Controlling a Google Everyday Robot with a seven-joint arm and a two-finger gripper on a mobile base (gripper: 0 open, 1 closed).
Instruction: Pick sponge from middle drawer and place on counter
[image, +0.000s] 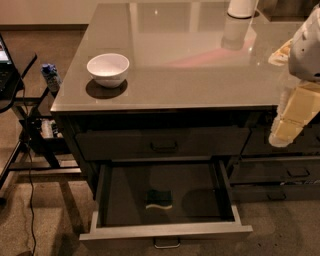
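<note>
The sponge (159, 199), dark green on top of a yellow layer, lies flat on the dark floor of the middle drawer (165, 231), near its middle. The drawer is pulled out, with its grey front panel and small metal loop handle (166, 243) toward the camera. The counter (200, 70) is the glossy grey-beige top above it. My gripper (281, 139) hangs at the right edge of the view, in front of the counter's right front edge. It is above and to the right of the open drawer, well apart from the sponge, with its cream fingers pointing down.
A white bowl (108, 69) sits on the counter's front left. A white cylindrical object (241, 7) stands at the counter's back right. The top drawer (164, 146) is closed. A black side table (12, 75) with cables and a small bottle (50, 76) are at the left.
</note>
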